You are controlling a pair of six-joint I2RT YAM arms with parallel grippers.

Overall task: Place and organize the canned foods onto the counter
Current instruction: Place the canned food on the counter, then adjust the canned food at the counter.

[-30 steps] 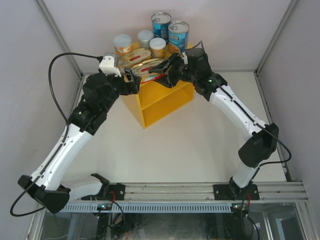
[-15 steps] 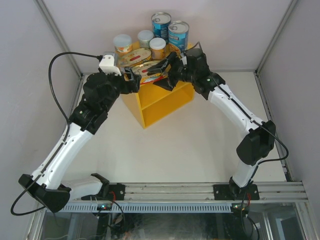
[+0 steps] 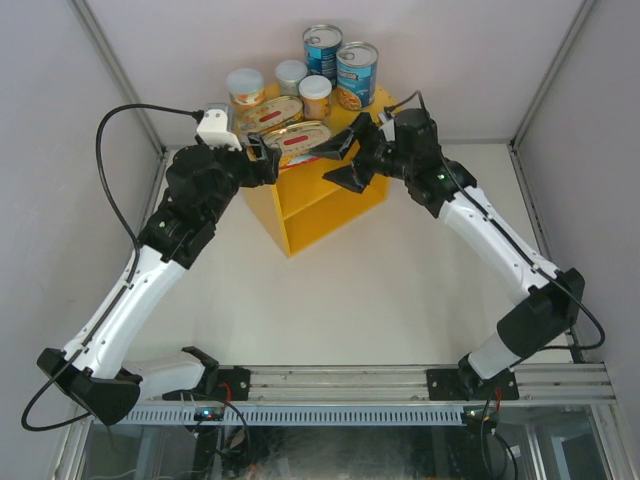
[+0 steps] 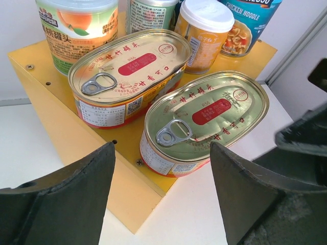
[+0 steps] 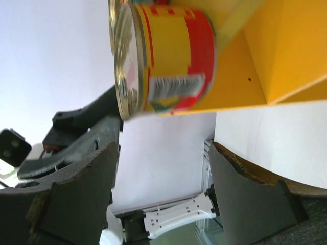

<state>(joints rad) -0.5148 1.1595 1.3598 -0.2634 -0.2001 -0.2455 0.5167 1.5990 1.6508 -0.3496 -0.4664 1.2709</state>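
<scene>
The yellow counter point(image 3: 338, 205) carries all the canned foods on its top. Two tall blue cans point(image 3: 357, 72) stand at the back, with three small pale-lidded cans point(image 3: 291, 76) beside them. Two flat oval tins lie in front: the far one point(image 4: 127, 71) and the near one point(image 4: 204, 120), whose end juts slightly over the counter's edge. My left gripper point(image 4: 161, 204) hangs open just short of the near tin, holding nothing. My right gripper point(image 5: 163, 189) is open too, drawn back from that same tin point(image 5: 163, 56), which it sees side-on.
The counter's inner shelf point(image 3: 318, 192) faces the front. Grey walls close in the table at the back and both sides. The right gripper's dark fingers point(image 4: 306, 138) show at the right of the left wrist view, close to the near tin.
The right gripper has opened, let go of the near oval tin and pulled back to the right. The tin stays on the counter top. The left arm has barely moved.
</scene>
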